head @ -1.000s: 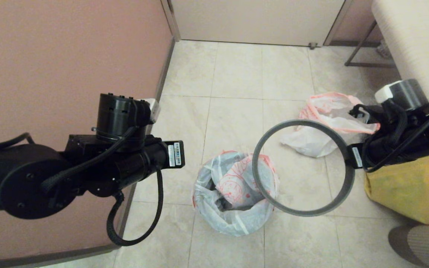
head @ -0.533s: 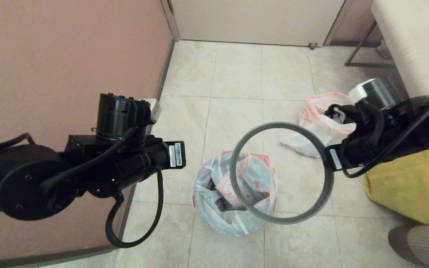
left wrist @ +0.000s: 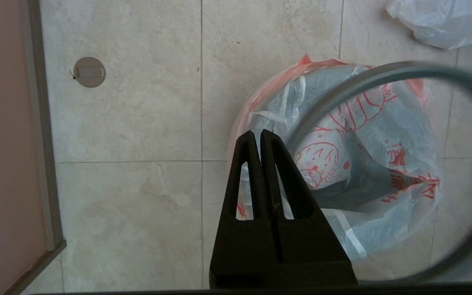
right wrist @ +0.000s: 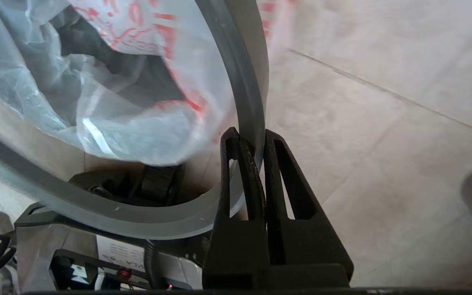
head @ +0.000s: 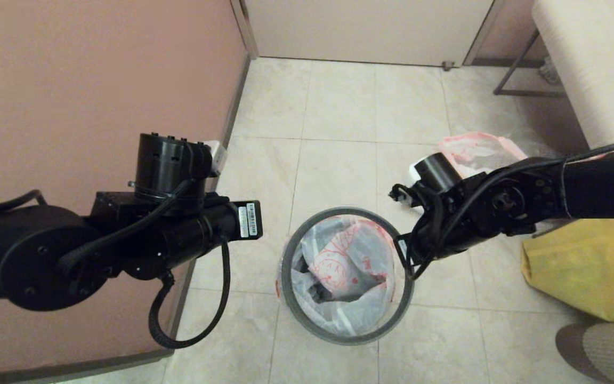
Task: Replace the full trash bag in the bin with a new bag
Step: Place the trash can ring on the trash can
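Observation:
The bin (head: 318, 292) stands on the floor tiles, lined with the new bag (head: 339, 261), whose pink-red rim folds over the outside; only dark patches of the bin show through. My right gripper (head: 404, 256) is shut on the grey hoop (head: 344, 340), holding it roughly level just above the bin's mouth. In the right wrist view the hoop (right wrist: 244, 82) runs between the fingertips of the right gripper (right wrist: 249, 137). The left gripper (left wrist: 256, 135) hangs shut and empty above the bin's left side. The full trash bag (head: 472, 152) lies on the floor behind the right arm.
A brown partition wall (head: 99, 80) rises close on the left. A big yellow bag (head: 584, 272) sits at the right, with a grey round object (head: 600, 346) near the front corner. A metal table leg (head: 520, 69) stands at the back right. A floor drain (left wrist: 89, 72) lies beside the wall.
The right arm has swung the hoop left and downward, from beside the bin to centred over its mouth, and levelled it. The left arm has stayed put.

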